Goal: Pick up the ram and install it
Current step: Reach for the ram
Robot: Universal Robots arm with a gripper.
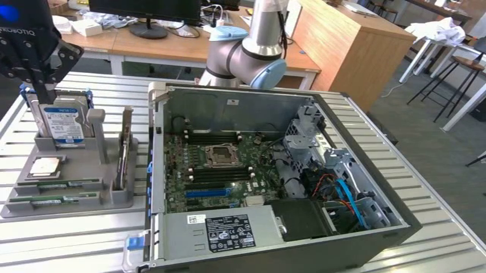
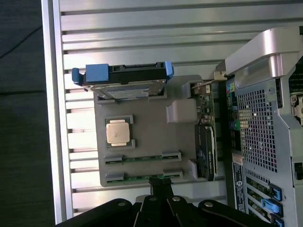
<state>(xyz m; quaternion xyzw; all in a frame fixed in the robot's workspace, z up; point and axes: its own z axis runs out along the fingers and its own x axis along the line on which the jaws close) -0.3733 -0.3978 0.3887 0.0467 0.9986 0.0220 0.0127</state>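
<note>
- Bench (image 1: 68, 244): ribbed aluminium slats, with bare strips showing all round the tray in the wrist view.
- Grey moulded plastic tray (image 1: 106, 196) sat on the slats, just beside the computer case (image 1: 395, 227) on the exterior view's left, with a narrow gap between them.
- Ram stick (image 1: 53, 199): a thin, long green board standing on its long edge in the slot along the tray's front edge, ends caught in grey clips.
- Second ram stick (image 1: 61, 183) stood parallel in the next slot back, close to the first but not touching it.
- Square silver processor (image 1: 45, 166) sat in a shallow pocket behind the sticks.
- A dark expansion card (image 1: 124, 153) stood on edge along the tray's case-side wall.
- Hard drive (image 1: 62, 122), silver with a blue label and blue side rails, stood upright in the far cradle.
- Pincer (image 1: 44, 85): black, fingers pressed together, nothing in them. It hung clear above the tray at the hard drive end and was not touching the ram. In the wrist view its tips lined up over the front stick.
- The case lay on its side with the lid off: grey power supply (image 1: 220, 230) nearest, green motherboard (image 1: 190, 176) behind it, square socket (image 1: 220, 154) with long dark slots on both sides.
- Blue cables (image 1: 345, 190) and grey drive brackets crowded the case's end at the exterior view's right.
- The arm's grey joint (image 1: 251, 62) rose behind the case's rear wall.
- Wooden desks (image 1: 342, 40) beyond.
</note>
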